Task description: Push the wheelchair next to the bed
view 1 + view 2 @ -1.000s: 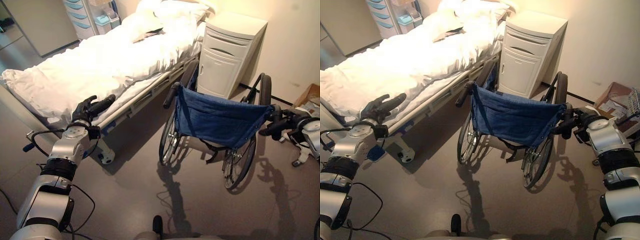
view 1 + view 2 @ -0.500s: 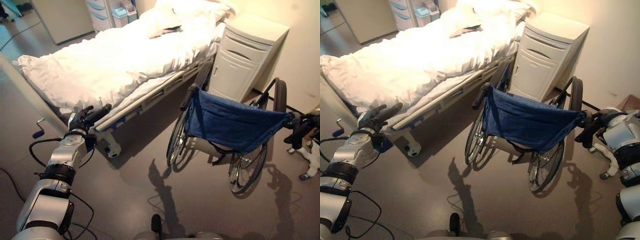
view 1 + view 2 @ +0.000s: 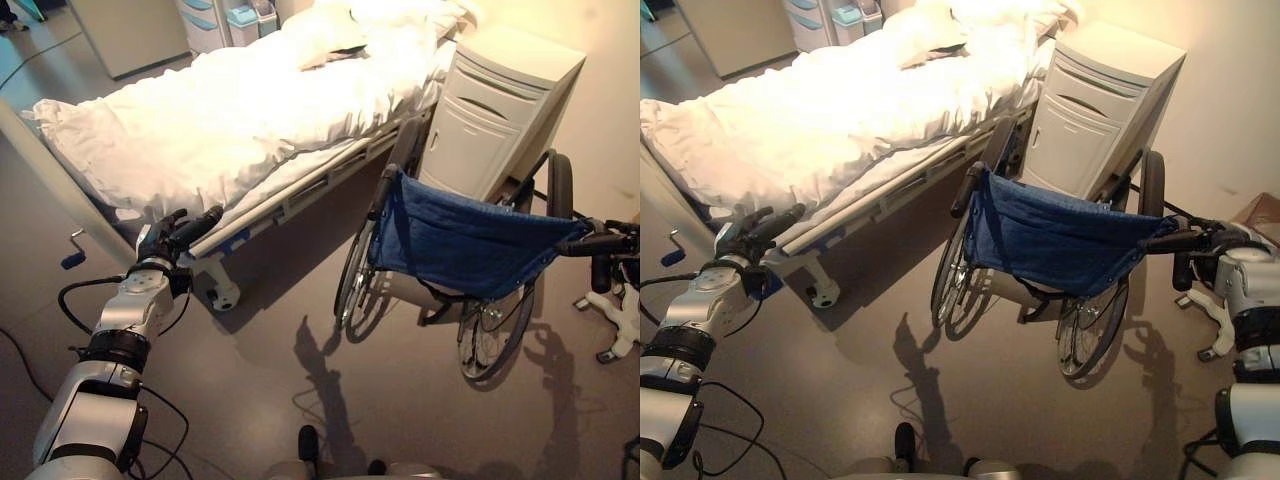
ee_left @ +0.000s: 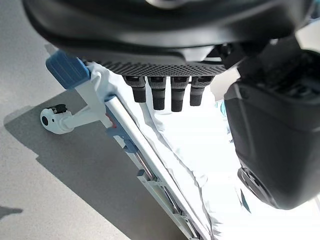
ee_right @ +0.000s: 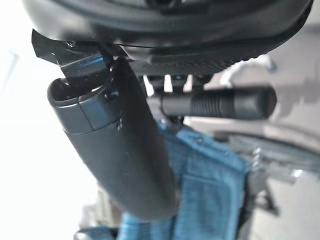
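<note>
The wheelchair (image 3: 455,265) is standing still on its wheels now: the right hand's thumb is lying level across its right push handle (image 3: 1170,241), and the right hand (image 3: 1205,243) is sitting higher against it than before. The head views have also shifted a little, so part of the change is the camera's.

The floor (image 3: 250,360) is a smooth grey-brown surface, catching long shadows under the chair. The hospital bed (image 3: 240,120) is running along the robot's left side, heaped with a white duvet (image 3: 830,100), with a castor (image 3: 222,296) showing at its near corner. A pale bedside cabinet (image 3: 495,105) is standing against the wall at the head of the bed, and a set of drawers (image 3: 205,20) is sitting beyond the bed's far side.

The wheelchair, with its blue fabric back, is standing between the bed rail and the cabinet, close beside both, its left push handle (image 3: 384,190) pointing back toward the robot. In the right wrist view, the handle's ribbed grip (image 5: 220,102) is crossing in front of the palm, but whether the fingers are wrapping it cannot be told.

The left hand (image 3: 170,232) is hovering by the bed's near corner, fingers (image 4: 160,92) straight and relaxed, touching nothing.

Open floor is lying behind and to the right of the chair; a white wheeled base (image 3: 610,320) is standing near its right wheel.
</note>
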Controlling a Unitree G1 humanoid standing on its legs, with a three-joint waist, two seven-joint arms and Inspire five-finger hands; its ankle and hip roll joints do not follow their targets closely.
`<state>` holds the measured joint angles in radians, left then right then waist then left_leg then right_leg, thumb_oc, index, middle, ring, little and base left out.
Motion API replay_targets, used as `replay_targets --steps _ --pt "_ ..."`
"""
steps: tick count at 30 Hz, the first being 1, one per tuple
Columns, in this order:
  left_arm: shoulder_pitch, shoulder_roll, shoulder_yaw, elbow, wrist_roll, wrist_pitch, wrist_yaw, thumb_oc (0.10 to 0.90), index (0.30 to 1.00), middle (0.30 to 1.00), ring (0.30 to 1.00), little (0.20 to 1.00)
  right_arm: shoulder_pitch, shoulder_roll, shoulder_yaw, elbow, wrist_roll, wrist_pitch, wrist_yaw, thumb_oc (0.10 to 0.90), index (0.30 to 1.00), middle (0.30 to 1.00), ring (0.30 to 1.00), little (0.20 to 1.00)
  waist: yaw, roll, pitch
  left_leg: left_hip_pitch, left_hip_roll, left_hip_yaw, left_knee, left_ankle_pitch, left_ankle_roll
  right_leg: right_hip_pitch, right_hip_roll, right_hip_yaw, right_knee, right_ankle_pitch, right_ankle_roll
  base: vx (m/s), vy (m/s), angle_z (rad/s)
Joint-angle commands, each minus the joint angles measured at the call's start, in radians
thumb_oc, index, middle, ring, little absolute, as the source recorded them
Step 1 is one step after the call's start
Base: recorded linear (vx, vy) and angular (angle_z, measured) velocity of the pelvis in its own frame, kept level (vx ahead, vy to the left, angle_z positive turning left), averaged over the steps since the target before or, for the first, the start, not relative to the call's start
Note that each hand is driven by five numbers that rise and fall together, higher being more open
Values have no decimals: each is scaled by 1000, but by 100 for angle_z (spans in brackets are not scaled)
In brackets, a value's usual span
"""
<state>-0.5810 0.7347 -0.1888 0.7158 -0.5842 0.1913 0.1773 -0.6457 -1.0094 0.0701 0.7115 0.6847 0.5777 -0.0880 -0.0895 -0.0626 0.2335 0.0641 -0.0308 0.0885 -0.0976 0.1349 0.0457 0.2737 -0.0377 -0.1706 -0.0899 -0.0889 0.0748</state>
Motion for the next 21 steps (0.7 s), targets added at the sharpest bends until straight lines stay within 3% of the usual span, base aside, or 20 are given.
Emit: replay_targets --steps 1,9,16,19,21 --pt "-10 57 32 -70 18 -132 0 800 900 900 900 900 -42 27 -47 -63 200 -184 -50 800 900 900 900 900 65 -8 -142 129 4 89 10 -180 -31 -121 -29 44 26 147 39 0 0 0" --pt "-10 64 16 -58 -3 -151 4 800 900 900 900 900 -39 -17 -141 -20 398 -221 -160 800 900 900 900 900 46 -6 -147 123 -2 98 10 -185 -24 -145 -29 81 33 156 47 -21 23 -5" --pt "-14 57 5 -60 -6 -150 11 800 900 900 900 900 -33 -41 -160 19 372 -250 -193 800 900 900 900 900 39 -5 -146 116 -5 101 12 -182 -16 -168 -31 105 53 161 53 -13 11 -4" --pt "-6 46 4 -68 -17 -152 24 800 900 900 900 900 -11 -40 -165 -7 318 -320 -215 800 900 900 900 900 34 -4 -141 111 -7 103 14 -180 -12 -181 -33 115 63 164 55 0 0 0" --pt "20 34 22 -82 -31 -156 33 800 900 900 900 900 33 -13 -188 -76 254 -400 -245 800 900 900 900 900 27 1 -135 108 -9 107 16 -180 -9 -190 -34 123 69 167 56 -12 27 -4"
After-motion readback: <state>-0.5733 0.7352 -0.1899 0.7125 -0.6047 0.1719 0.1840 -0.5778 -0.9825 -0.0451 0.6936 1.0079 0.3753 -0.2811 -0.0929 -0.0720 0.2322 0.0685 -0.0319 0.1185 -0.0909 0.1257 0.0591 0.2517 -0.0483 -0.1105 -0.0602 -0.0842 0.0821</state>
